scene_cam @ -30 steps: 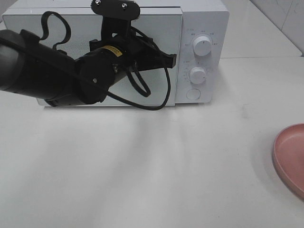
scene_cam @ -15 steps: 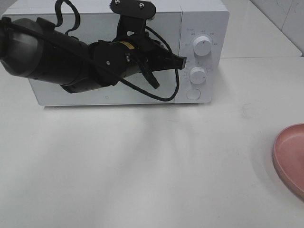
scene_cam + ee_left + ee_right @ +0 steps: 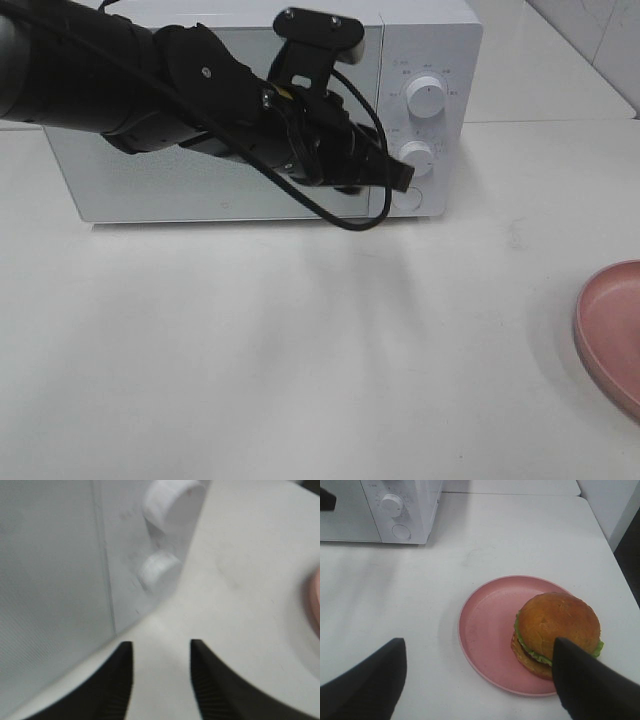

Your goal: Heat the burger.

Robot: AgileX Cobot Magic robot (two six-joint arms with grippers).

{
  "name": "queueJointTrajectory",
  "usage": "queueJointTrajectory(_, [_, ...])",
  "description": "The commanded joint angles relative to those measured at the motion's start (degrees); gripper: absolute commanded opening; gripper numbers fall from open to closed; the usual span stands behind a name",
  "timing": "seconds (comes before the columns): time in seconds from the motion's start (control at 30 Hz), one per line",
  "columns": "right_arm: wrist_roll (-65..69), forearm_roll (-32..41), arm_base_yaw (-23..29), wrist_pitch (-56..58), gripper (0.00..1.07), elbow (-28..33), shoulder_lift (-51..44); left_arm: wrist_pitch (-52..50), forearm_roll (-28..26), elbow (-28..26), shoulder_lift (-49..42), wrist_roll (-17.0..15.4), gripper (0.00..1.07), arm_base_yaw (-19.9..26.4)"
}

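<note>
The burger point(image 3: 555, 630), with a glossy brown bun and green lettuce, sits on the round pink plate point(image 3: 485, 630) in the right wrist view. My right gripper point(image 3: 480, 690) hovers above the plate's near side, open wide, with nothing between its fingers. The exterior view shows only the plate's edge point(image 3: 610, 335); the burger is out of that frame. My left gripper point(image 3: 398, 180) reaches across the closed door of the white microwave point(image 3: 200, 190), its tips just beside the round door button point(image 3: 407, 198). Seen from the left wrist, that gripper point(image 3: 161, 680) stands open with an empty gap.
The microwave's control panel has an upper knob point(image 3: 427, 97) and a lower knob point(image 3: 416, 157) above the button. White tabletop point(image 3: 300, 350) stretches between microwave and plate. A black cable loops under the left arm.
The left arm has swung right and down across the microwave door, from mid-door to the round button. Its jaws have parted from shut. The right gripper and plate are unmoved.
</note>
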Motion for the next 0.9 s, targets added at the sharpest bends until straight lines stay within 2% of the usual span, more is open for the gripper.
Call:
queueJointTrajectory(0.03, [-0.06,0.06,-0.29,-0.23,0.76,0.06,-1.49,12.15,0.92,-0.74,-0.97,-1.15,0.92,-0.29])
queueJointTrajectory(0.07, [-0.06,0.06,-0.29,-0.23,0.76,0.06,-1.49,12.15,0.92,-0.74,-0.97,-1.15,0.92,-0.29])
queueJointTrajectory(0.1, [-0.06,0.06,-0.29,-0.23,0.76,0.06,-1.49,16.96,1.03,-0.74,-1.03,-2.01,1.02,-0.29])
queueJointTrajectory(0.13, [-0.06,0.06,-0.29,-0.23,0.76,0.06,-1.49,16.96,1.03,-0.74,-1.03,-2.01,1.02,-0.29])
queueJointTrajectory(0.2, [-0.06,0.06,-0.29,-0.23,0.76,0.06,-1.49,23.78,1.03,-0.74,-1.03,-2.81,1.01,-0.29])
queueJointTrajectory(0.27, [-0.06,0.06,-0.29,-0.23,0.76,0.06,-1.49,26.36,1.09,-0.74,-1.03,-2.81,1.01,-0.29])
queueJointTrajectory(0.3, [-0.06,0.06,-0.29,-0.23,0.76,0.06,-1.49,31.46,1.72,-0.74,-1.20,-2.75,1.01,-0.29])
queueJointTrajectory(0.33, [-0.06,0.06,-0.29,-0.23,0.76,0.06,-1.49,31.46,1.72,-0.74,-1.20,-2.75,1.01,-0.29])
queueJointTrajectory(0.37, [-0.06,0.06,-0.29,-0.23,0.76,0.06,-1.49,35.98,3.38,-0.74,-1.66,-2.81,1.01,-0.29])
queueJointTrajectory(0.43, [-0.06,0.06,-0.29,-0.23,0.76,0.06,-1.49,37.87,4.24,-0.80,-1.95,-2.81,1.01,-0.29])
queueJointTrajectory(0.5, [-0.06,0.06,-0.29,-0.23,0.76,0.06,-1.49,43.49,6.99,-0.80,-3.67,-6.30,1.01,-0.29])
queueJointTrajectory(0.53, [-0.06,0.06,-0.29,-0.23,0.76,0.06,-1.49,43.49,6.99,-0.80,-3.67,-6.30,1.01,-0.29])
queueJointTrajectory(0.57, [-0.06,0.06,-0.29,-0.23,0.76,0.06,-1.49,46.24,9.74,-0.80,-5.27,-10.14,1.01,-0.29])
queueJointTrajectory(0.6, [-0.06,0.06,-0.29,-0.23,0.76,0.06,-1.49,47.33,11.52,-0.80,-5.90,-11.46,1.01,-0.29])
queueJointTrajectory(0.63, [-0.06,0.06,-0.29,-0.23,0.76,0.06,-1.49,47.33,11.52,-0.80,-5.90,-11.46,1.01,-0.29])
queueJointTrajectory(0.7, [-0.06,0.06,-0.29,-0.23,0.76,0.06,-1.49,49.10,16.44,-0.80,-8.65,-15.41,1.01,-0.17])
queueJointTrajectory(0.73, [-0.06,0.06,-0.29,-0.23,0.76,0.06,-1.49,49.10,16.44,-0.80,-8.65,-15.41,1.01,-0.17])
queueJointTrajectory(0.77, [-0.06,0.06,-0.29,-0.23,0.76,0.06,-1.49,50.25,19.25,-0.74,-10.08,-18.39,1.01,1.09])
queueJointTrajectory(0.83, [-0.06,0.06,-0.29,-0.23,0.76,0.06,-1.49,51.05,19.94,-0.74,-10.83,-19.37,1.01,2.12])
queueJointTrajectory(0.9, [-0.06,0.06,-0.29,-0.23,0.76,0.06,-1.49,53.40,20.17,-0.34,-12.49,-20.51,1.01,5.84])
